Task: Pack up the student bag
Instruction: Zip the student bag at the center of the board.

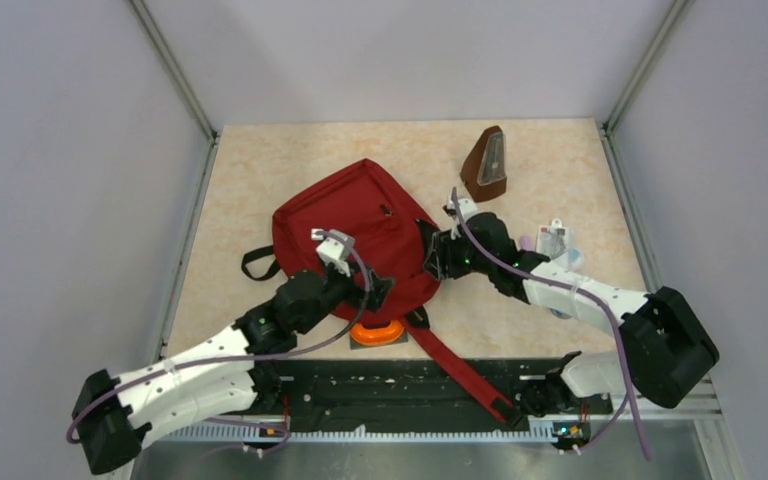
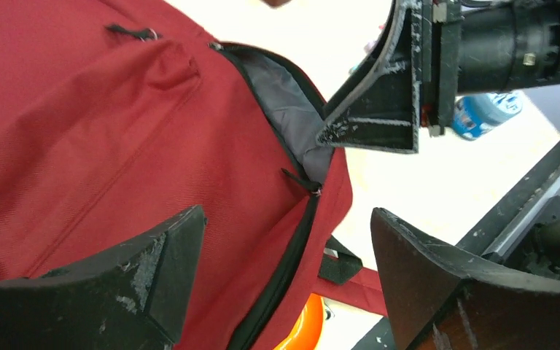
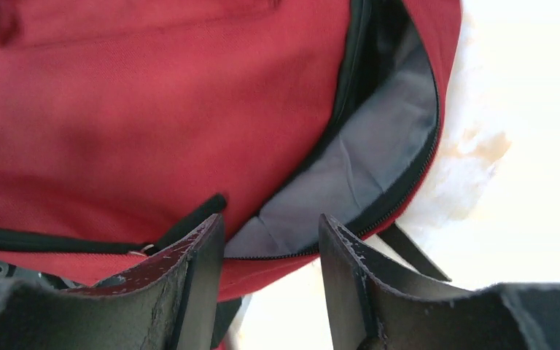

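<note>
The student bag (image 1: 360, 225) lies flat mid-table, dark red, its black zipper open along the right side so the grey lining (image 3: 364, 160) shows. My left gripper (image 1: 383, 290) hovers over the bag's near right corner, and in the left wrist view the left gripper (image 2: 288, 248) stands wide open over the student bag (image 2: 102, 131) with its red fabric and open zipper below. My right gripper (image 1: 428, 256) is at the bag's right edge. Seen from the right wrist, the right gripper (image 3: 271, 233) is partly open in front of the student bag (image 3: 153, 109), pinching nothing.
An orange object (image 1: 377, 332) peeks from under the bag's near edge. The long red strap (image 1: 460, 370) trails toward the arm bases. A brown wedge-shaped object (image 1: 487, 165) stands at the back right, and a small packaged item (image 1: 552, 242) lies just behind the right arm.
</note>
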